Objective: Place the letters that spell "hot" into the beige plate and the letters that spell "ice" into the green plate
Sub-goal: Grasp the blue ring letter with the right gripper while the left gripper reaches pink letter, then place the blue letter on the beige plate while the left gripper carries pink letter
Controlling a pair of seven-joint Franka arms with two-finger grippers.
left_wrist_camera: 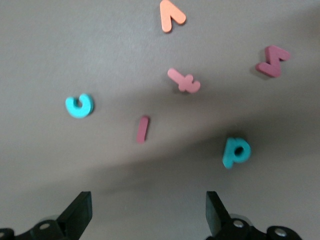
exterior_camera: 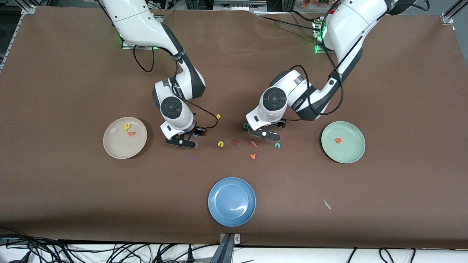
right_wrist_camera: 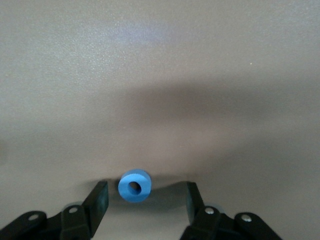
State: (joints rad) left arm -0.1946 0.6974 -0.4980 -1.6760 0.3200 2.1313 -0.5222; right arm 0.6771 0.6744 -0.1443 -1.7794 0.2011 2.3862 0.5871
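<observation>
Beige plate [exterior_camera: 109,146] holds two letters, green plate [exterior_camera: 353,153] one; both jaws apart.

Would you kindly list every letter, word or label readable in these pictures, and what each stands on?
"c": teal foam letter lying on the table.
"t": pinkish-red foam letter on the table.
"i": dark red bar on the table.
"o": blue ring on the table.
No printed words, brands or numbers are readable.
</observation>
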